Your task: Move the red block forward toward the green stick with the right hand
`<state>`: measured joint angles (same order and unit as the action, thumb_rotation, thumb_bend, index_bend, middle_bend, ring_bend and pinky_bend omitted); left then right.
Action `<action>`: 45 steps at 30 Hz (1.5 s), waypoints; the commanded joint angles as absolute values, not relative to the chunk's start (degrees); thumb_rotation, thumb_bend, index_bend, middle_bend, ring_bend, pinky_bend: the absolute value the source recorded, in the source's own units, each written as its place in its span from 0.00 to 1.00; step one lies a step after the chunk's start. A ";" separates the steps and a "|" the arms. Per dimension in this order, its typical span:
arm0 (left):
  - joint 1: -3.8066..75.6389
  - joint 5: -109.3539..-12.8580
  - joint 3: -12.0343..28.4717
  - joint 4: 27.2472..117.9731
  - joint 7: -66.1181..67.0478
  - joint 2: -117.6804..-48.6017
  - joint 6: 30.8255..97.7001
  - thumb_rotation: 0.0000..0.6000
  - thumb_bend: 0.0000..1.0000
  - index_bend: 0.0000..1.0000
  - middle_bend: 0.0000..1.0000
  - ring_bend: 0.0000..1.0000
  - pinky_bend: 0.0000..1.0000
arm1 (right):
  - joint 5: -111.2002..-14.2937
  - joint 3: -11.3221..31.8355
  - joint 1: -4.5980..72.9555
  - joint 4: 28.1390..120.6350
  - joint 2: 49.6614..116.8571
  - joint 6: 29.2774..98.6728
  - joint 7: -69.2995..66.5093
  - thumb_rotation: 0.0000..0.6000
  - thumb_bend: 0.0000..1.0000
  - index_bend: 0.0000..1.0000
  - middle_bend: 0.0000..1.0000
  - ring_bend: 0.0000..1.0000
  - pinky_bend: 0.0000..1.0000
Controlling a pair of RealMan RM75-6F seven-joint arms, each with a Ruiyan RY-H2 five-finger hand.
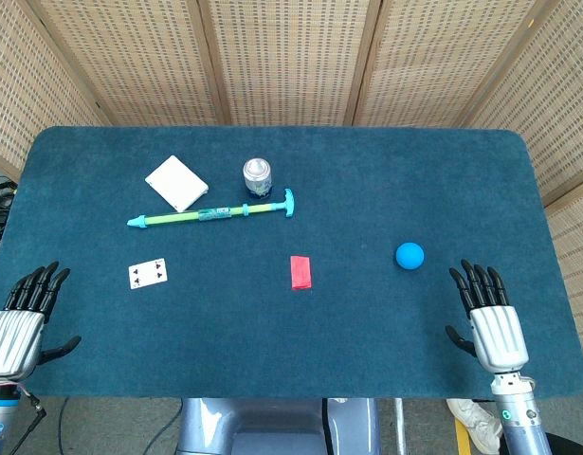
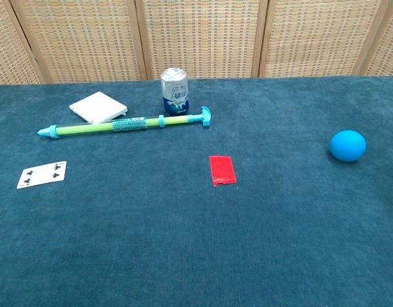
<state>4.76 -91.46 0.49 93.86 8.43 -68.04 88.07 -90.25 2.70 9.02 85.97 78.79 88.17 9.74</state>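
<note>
Both hands idle; your right hand (image 1: 491, 322) hovers at near table edge, fingers spread, holding nothing. Red block (image 1: 300, 271) sits mid-table, well left of it, w/ green stick (image 1: 211, 214) beyond. Block looks small, light, stiff: prob. push its near end.

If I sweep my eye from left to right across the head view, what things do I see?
Left hand → playing card → white square box → silver drink can → flat red block → blue ball → right hand. The long green stick spans from the card to the block.
</note>
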 commanded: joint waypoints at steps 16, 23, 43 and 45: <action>4.85 -91.32 0.71 93.81 7.53 -67.72 88.01 1.00 0.10 0.00 0.00 0.00 0.08 | -90.21 3.13 8.77 86.20 78.80 87.73 9.75 1.00 0.32 0.05 0.00 0.00 0.00; 4.70 -91.27 0.77 93.92 7.15 -67.47 88.30 1.00 0.10 0.00 0.00 0.00 0.08 | -89.96 3.31 8.76 86.01 78.92 87.32 9.79 1.00 0.32 0.05 0.00 0.00 0.00; 4.90 -89.58 1.47 93.73 6.42 -67.12 87.51 1.00 0.10 0.00 0.00 0.00 0.08 | -87.78 7.17 14.66 88.31 82.21 80.06 12.01 1.00 0.25 0.05 0.00 0.00 0.00; 5.07 -89.17 1.60 93.59 6.39 -67.19 87.08 1.00 0.10 0.00 0.00 0.00 0.08 | -86.59 8.41 16.55 89.15 83.44 77.80 14.08 1.00 0.26 0.05 0.00 0.00 0.00</action>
<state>4.99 -89.29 1.53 93.66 6.42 -67.16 87.20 -87.70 7.13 14.79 88.15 82.19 79.74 12.27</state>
